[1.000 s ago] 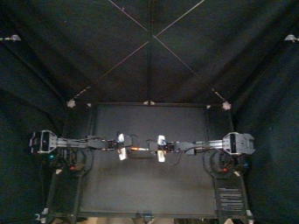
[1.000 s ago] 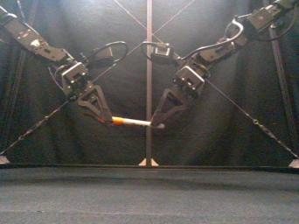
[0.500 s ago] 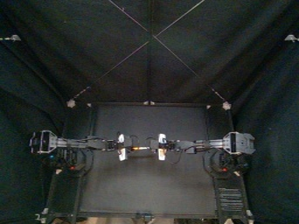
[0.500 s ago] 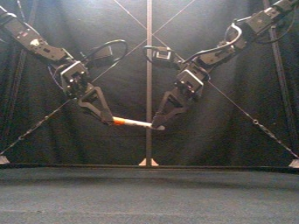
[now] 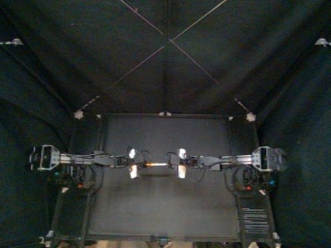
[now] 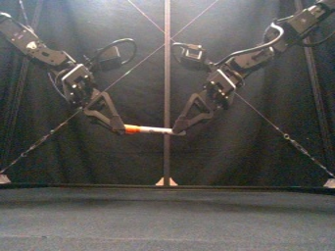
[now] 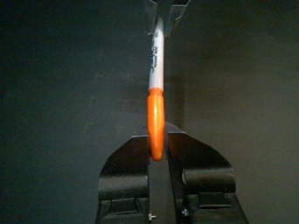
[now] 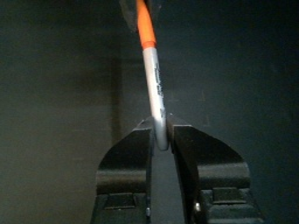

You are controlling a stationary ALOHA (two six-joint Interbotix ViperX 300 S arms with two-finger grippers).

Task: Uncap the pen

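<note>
Nearest us is the desk; the pen is not on it but held roughly level in mid-air above it, between the two arms. The left gripper is clamped narrow on the orange cap. The right gripper is clamped the same way on the white barrel, at the opposite end. In both wrist views cap and barrel meet with no gap that we can see, so we judge the cap seated. Done: both ends grasped, pen lifted. Left: pull the two apart along the pen's axis until the cap comes free. Behind hangs the black back curtain.
</note>
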